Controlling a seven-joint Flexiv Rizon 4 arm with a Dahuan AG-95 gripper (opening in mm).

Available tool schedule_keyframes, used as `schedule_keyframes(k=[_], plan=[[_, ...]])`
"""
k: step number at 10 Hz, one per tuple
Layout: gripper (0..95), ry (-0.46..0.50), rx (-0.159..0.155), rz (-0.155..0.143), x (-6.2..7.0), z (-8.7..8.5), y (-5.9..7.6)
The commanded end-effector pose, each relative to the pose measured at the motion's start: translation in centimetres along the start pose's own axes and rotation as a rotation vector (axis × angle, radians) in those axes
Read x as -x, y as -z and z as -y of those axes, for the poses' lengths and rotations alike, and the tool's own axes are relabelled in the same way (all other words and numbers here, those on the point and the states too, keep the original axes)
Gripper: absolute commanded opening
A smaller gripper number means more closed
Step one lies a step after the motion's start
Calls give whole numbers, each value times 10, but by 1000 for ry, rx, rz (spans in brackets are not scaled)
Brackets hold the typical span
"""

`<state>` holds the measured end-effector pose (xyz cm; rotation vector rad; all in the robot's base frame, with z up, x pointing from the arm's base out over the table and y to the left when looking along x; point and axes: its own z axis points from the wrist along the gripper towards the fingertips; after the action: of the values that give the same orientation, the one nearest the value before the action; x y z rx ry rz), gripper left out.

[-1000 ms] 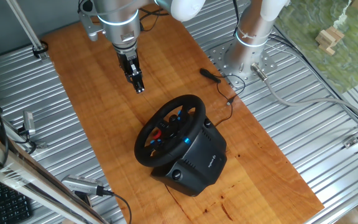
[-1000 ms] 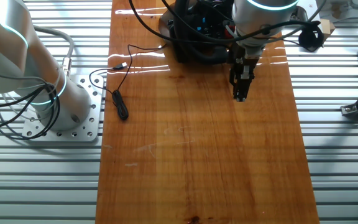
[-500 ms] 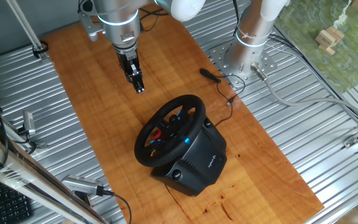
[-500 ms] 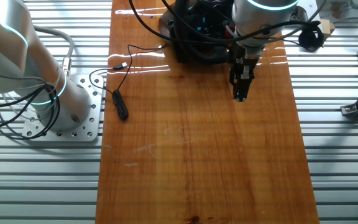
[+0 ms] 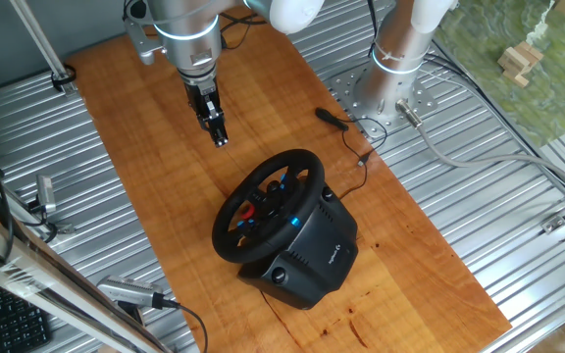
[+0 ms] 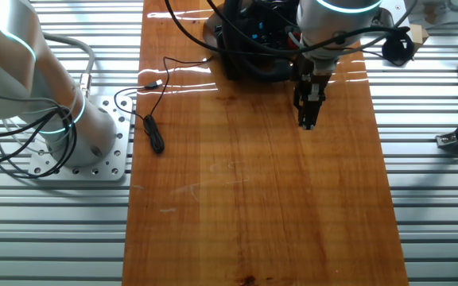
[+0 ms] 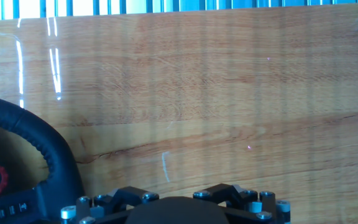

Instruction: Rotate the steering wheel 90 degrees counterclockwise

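Note:
The steering wheel (image 5: 267,203) is black with a thick rim and small red and blue hub buttons. It stands tilted on its boxy black base (image 5: 310,255) on the wooden board (image 5: 135,127). My gripper (image 5: 220,137) hangs above the bare board, well apart from the wheel's far rim, with its fingers together and nothing between them. In the other fixed view the gripper (image 6: 307,123) points down at the board and the wheel (image 6: 249,56) is mostly hidden behind the arm and cables. The hand view shows part of the wheel's rim (image 7: 50,149) at lower left.
The arm's mounting plate (image 5: 385,93) stands right of the board, with a black cable and plug (image 5: 333,118) lying beside it. A metal tool (image 5: 130,292) and a keyboard (image 5: 3,319) lie at lower left. Wooden blocks (image 5: 520,61) sit at far right.

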<state>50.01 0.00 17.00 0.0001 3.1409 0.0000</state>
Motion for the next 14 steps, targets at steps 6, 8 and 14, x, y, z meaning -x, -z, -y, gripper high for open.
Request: schedule_keyframes(k=[6,8,14], plan=[[0,-89,78,19,0,0,0],[0,-91,77,19,0,0,0],[0,-95,72,17,0,1,-1]])
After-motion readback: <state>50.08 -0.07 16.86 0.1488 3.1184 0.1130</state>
